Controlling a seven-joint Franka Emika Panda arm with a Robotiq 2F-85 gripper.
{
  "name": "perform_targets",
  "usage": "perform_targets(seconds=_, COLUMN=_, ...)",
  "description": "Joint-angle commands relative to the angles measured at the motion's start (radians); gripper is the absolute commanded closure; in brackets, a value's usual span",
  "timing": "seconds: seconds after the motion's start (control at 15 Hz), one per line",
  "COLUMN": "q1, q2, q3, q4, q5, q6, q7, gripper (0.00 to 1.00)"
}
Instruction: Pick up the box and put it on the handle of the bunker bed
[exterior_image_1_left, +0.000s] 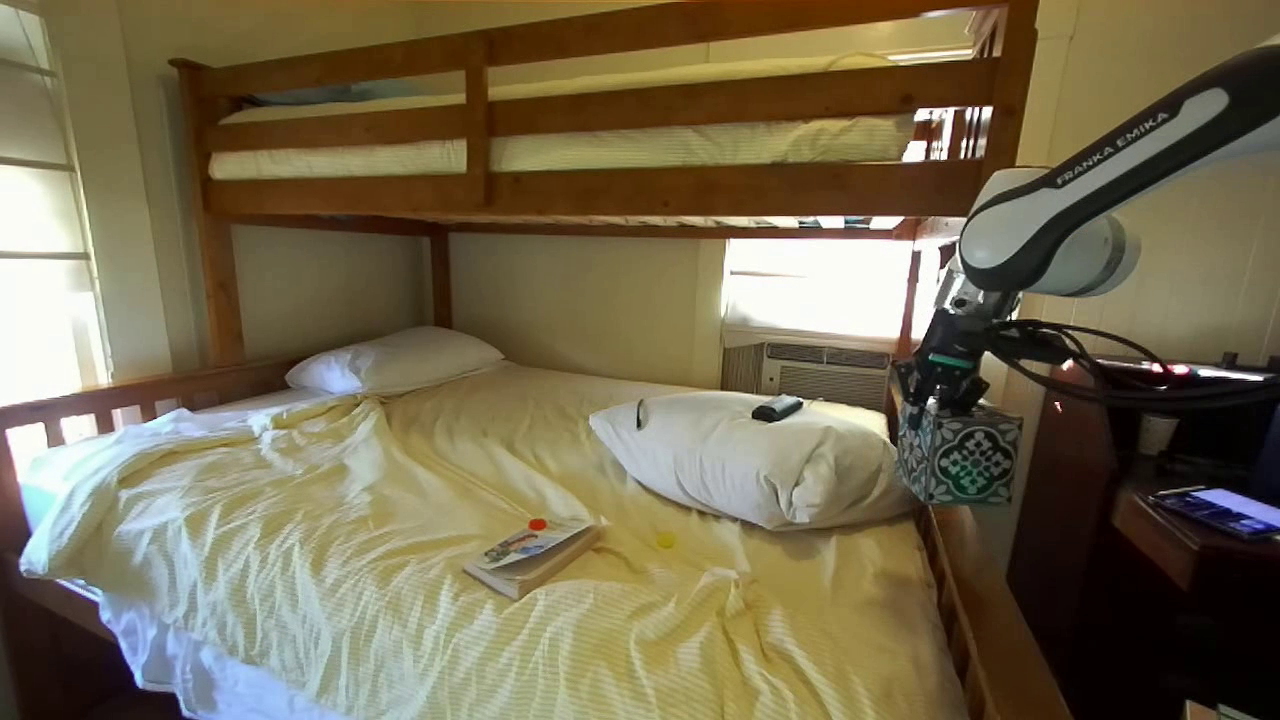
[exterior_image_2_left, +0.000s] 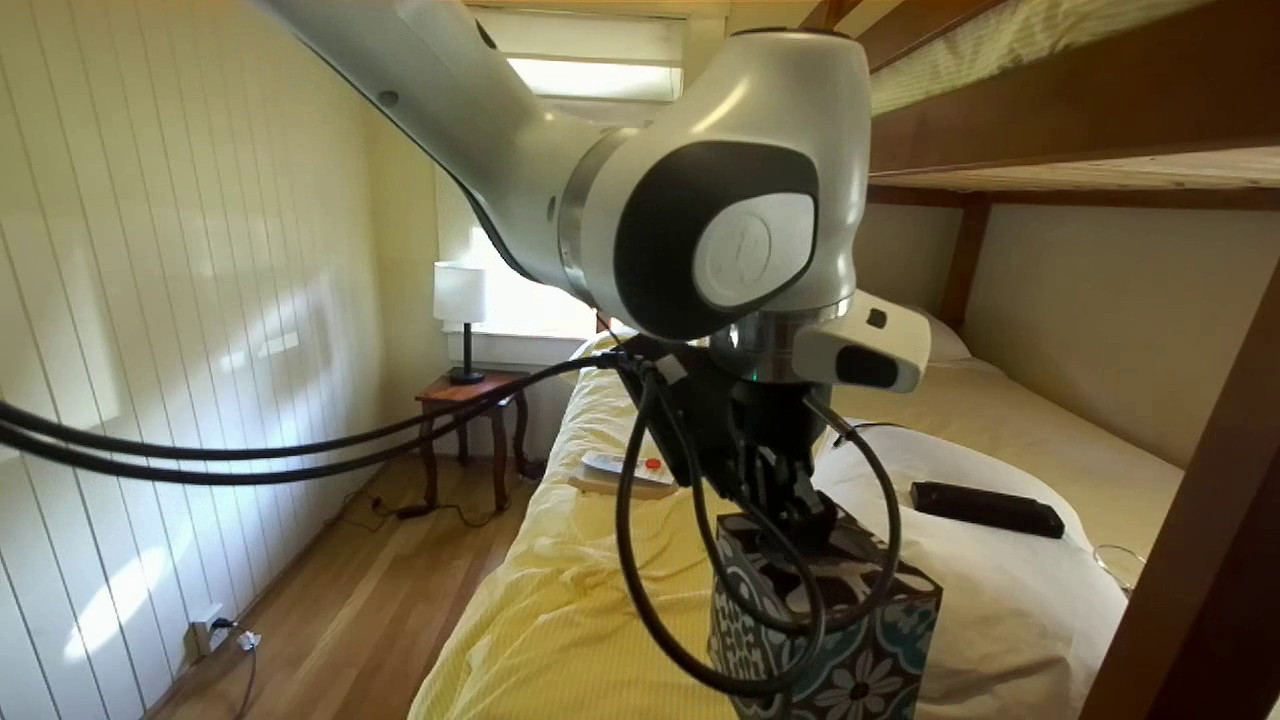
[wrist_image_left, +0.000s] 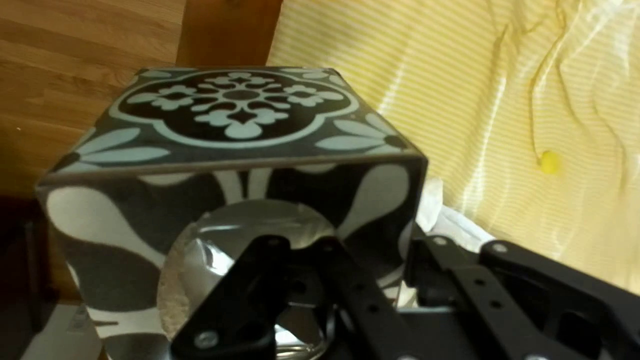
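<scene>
The box (exterior_image_1_left: 965, 455) has a dark teal and white tile pattern and hangs upright below my gripper (exterior_image_1_left: 940, 400). In the wrist view the box (wrist_image_left: 240, 115) has a round opening in its top. One finger of my gripper (wrist_image_left: 367, 250) is in the opening and the other is outside the wall, shut on it. The box also shows in an exterior view (exterior_image_2_left: 850, 650), partly behind cables. The brown wooden side rail (exterior_image_1_left: 985, 620) runs under or just beside the box; it also shows in the wrist view (wrist_image_left: 227, 32). I cannot tell whether box and rail touch.
A white pillow (exterior_image_1_left: 750, 455) lies close beside the box, with a black case (exterior_image_1_left: 777, 408) on it. A booklet (exterior_image_1_left: 530, 555) lies on the yellow sheet. A wooden post (exterior_image_2_left: 1190, 520) and the upper bunk (exterior_image_1_left: 700, 190) stand near the arm. A dark desk (exterior_image_1_left: 1150, 520) is beside the bed.
</scene>
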Motion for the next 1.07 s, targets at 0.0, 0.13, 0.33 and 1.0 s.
perform_targets(seconds=0.0, q1=-0.013, q2=-0.006, q3=0.009, q4=0.004, q5=0.006, q6=-0.004, q7=0.007, gripper=0.93)
perform_targets(seconds=0.13, q1=-0.012, q2=0.01, q3=0.011, q4=0.018, q5=0.036, q6=0.006, q7=0.055, gripper=0.98)
perform_targets(seconds=0.33, q1=-0.05, q2=0.042, q3=0.007, q4=0.057, q5=0.059, q6=0.024, q7=0.185, gripper=0.98)
perform_targets(seconds=1.0, q1=-0.106, q2=0.254, q3=-0.043, q4=0.15, q5=0.0, q6=0.131, q7=0.347, gripper=0.98)
